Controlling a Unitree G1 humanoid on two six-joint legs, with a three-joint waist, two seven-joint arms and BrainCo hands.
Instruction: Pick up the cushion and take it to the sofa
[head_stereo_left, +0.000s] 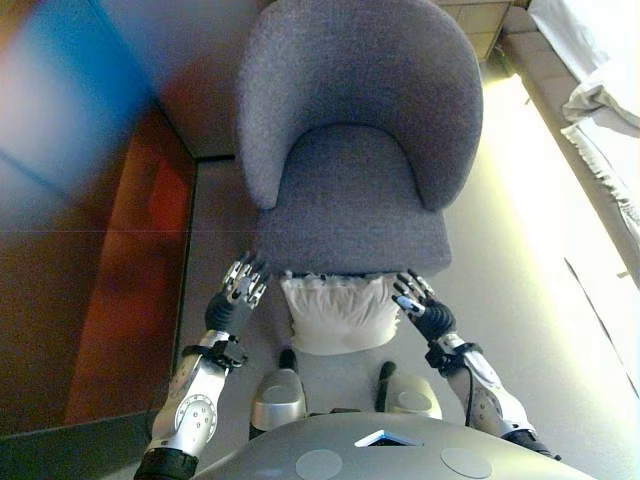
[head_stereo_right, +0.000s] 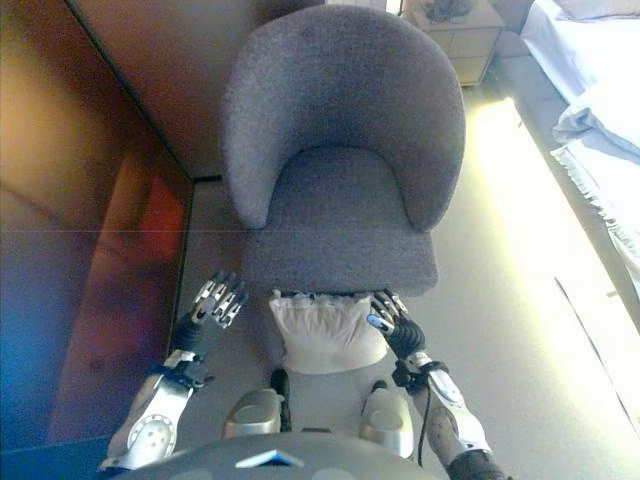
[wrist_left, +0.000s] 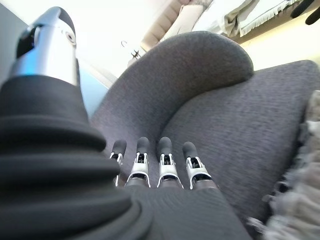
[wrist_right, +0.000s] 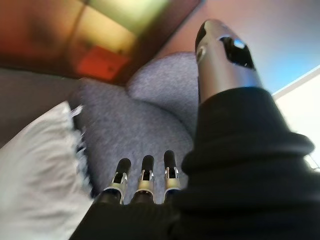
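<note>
One cushion (head_stereo_left: 338, 315): white, puffy, fringed top edge, against grey armchair (head_stereo_left: 352, 190) front.
Left hand (head_stereo_left: 242, 283): fingers straight, empty.
Right hand (head_stereo_left: 418, 300): fingers straight, beside cushion.

We are seeing a cushion (head_stereo_left: 338, 312) of soft white cloth, fringed at the edge | we are noting an armchair (head_stereo_left: 355, 140) in rough, matt grey woven fabric | we are finding glossy reddish-brown wall panels (head_stereo_left: 90, 250).

Grey floor (head_stereo_left: 520, 300), wood wall (head_stereo_left: 90, 300), bed (head_stereo_right: 600, 120) at rt.
</note>
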